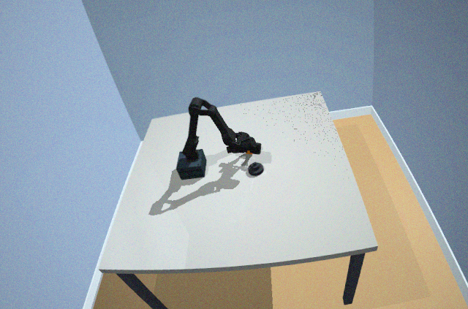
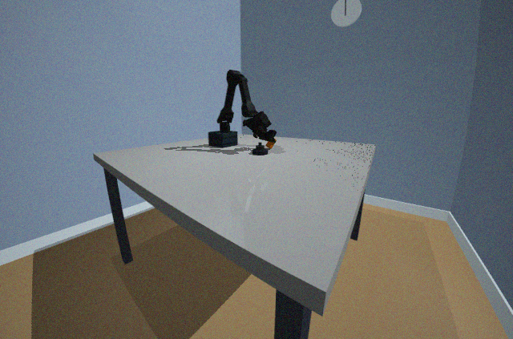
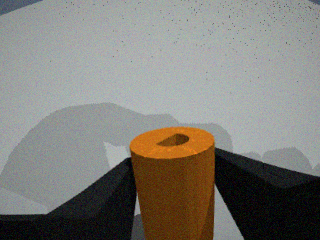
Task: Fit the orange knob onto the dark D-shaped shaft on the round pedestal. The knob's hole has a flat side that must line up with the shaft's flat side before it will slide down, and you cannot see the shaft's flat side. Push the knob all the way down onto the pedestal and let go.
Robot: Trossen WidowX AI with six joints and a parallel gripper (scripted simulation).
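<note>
The orange knob (image 1: 248,153) (image 2: 270,144) (image 3: 175,195) is a cylinder held off the table, tilted in the exterior view. Its D-shaped hole (image 3: 175,140) shows in the wrist view, with the straight edge toward the upper left. My gripper (image 1: 248,151) (image 2: 271,141) (image 3: 171,160) is shut on the knob, one dark finger on each side. The round dark pedestal (image 1: 255,170) (image 2: 260,151) stands on the table, close to the knob but apart from it. Its short shaft (image 2: 260,144) stands up bare; the shaft's flat side cannot be made out.
The arm's dark base box (image 1: 191,165) (image 2: 223,139) stands left of the pedestal. The pale table (image 1: 264,218) (image 2: 264,203) bears the arm's shadows, and its edges show in the top and exterior views. A round white clock (image 2: 346,10) hangs on the wall.
</note>
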